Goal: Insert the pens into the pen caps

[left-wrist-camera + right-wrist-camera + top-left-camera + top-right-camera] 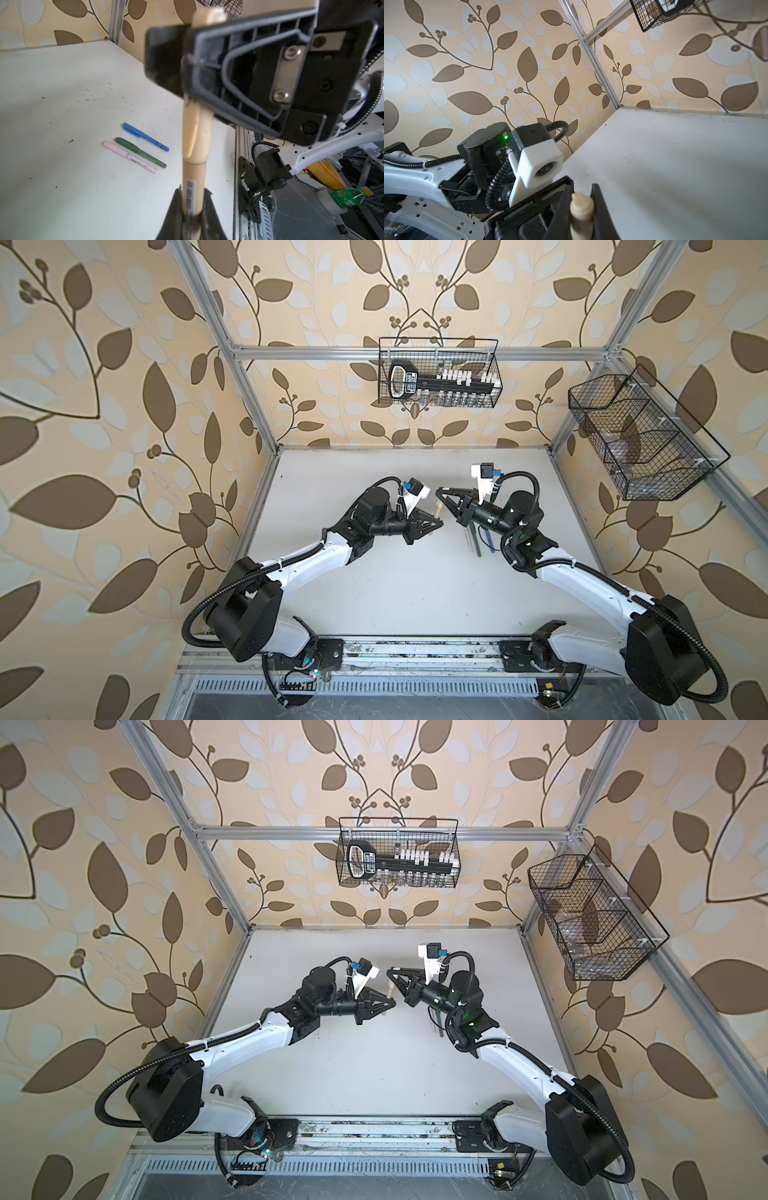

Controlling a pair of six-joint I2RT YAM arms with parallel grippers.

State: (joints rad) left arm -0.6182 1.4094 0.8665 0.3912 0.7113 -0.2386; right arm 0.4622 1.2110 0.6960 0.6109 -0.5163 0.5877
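The left hand (192, 194) is pinching the tan pen (195, 174); the right hand (581, 193) is pinching the tan cap (197, 133). The pen is pointing straight from hand to hand.

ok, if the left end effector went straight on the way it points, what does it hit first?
Most likely the right end effector, directly opposite and close, gripping the cap end of the tan pen both hold. Gap unclear.

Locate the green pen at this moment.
The green pen lies flat on the table, right of centre in both top views, beside the right arm's wrist, between the pink pen and the blue pen.
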